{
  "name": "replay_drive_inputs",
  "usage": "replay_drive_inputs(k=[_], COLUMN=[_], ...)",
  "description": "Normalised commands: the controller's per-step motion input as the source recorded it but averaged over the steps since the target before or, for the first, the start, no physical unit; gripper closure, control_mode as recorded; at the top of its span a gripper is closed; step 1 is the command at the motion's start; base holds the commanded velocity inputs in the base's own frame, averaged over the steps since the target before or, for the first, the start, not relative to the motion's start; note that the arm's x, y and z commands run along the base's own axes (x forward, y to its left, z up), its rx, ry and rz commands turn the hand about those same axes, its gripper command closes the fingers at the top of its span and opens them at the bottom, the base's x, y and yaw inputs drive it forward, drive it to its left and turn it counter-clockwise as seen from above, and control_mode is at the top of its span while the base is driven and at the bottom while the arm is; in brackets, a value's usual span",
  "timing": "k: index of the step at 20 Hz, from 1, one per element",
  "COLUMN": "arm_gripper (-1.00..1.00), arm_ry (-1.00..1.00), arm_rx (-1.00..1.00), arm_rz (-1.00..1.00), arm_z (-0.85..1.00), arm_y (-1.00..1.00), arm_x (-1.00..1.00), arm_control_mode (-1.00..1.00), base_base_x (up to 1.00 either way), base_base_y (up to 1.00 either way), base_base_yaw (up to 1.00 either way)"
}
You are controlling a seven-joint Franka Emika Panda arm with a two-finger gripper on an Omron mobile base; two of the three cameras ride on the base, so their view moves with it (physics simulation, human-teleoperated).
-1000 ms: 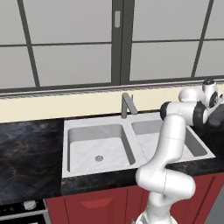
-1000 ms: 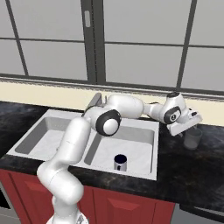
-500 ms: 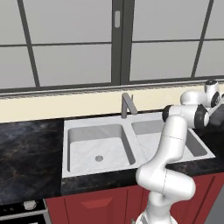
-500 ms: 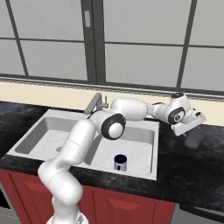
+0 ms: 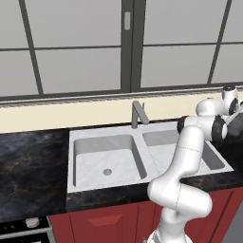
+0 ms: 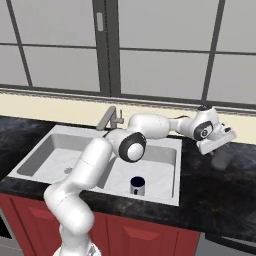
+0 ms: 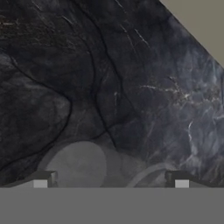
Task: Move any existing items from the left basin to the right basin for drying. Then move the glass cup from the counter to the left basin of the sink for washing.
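Gripper (image 6: 220,148) reaches out over the counter (image 6: 215,190) to the right of the sink (image 6: 60,131), hand tilted down; jaws stand wide, almost at full spread, nothing between the tips gripped; in the hand view the two dark fingertips (image 7: 43,178) sit well apart at the bottom edge. Glass cup (image 6: 221,158) stands upright on the black stone just below and ahead of the tool, near the counter's back; in the hand view its pale round body (image 7: 78,165) lies between the tips but offset toward the left one, not centred; contact with either finger cannot be made out. Behind the tool and across the arm, a small cup with dark blue inside (image 6: 137,185) sits at the front of the right basin (image 6: 165,155); the left basin (image 5: 104,156) further off holds just its drain, so the first half of the task looks done and the approach to the tumbler is the step in hand. Risks, as judged: closing with the cup off-centre means one finger meets the wall first and shoves or tips it; the translucent cylinder is smooth and handleless, so a shallow or slanted pinch near the rim could let it slide out on the lift; a tilted hand descending further may knock the rim with a fingertip; the carry back must clear the faucet (image 6: 111,118) and the divider.
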Motion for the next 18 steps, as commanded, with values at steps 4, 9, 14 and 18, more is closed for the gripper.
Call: replay_drive_inputs(k=[4,9,14,18], arm_gripper=[1.00,1.00,1.00,1.00], arm_ry=[0.00,-0.02,-0.03,-0.07], arm_rx=[0.03,0.06,0.07,0.06], arm_rz=[0.00,0.00,0.00,0.00], arm_z=[-0.55,-0.12,0.00,0.00], arm_y=[0.10,0.22,0.50,0.55], arm_x=[-0.16,-0.10,-0.08,-0.13], arm_control_mode=[-1.00,-1.00,-1.00,-1.00], base_base_x=[0.00,0.00,0.00,0.00], base_base_y=[0.00,0.00,0.00,0.00], base_base_yaw=[0.00,0.00,0.00,0.00])
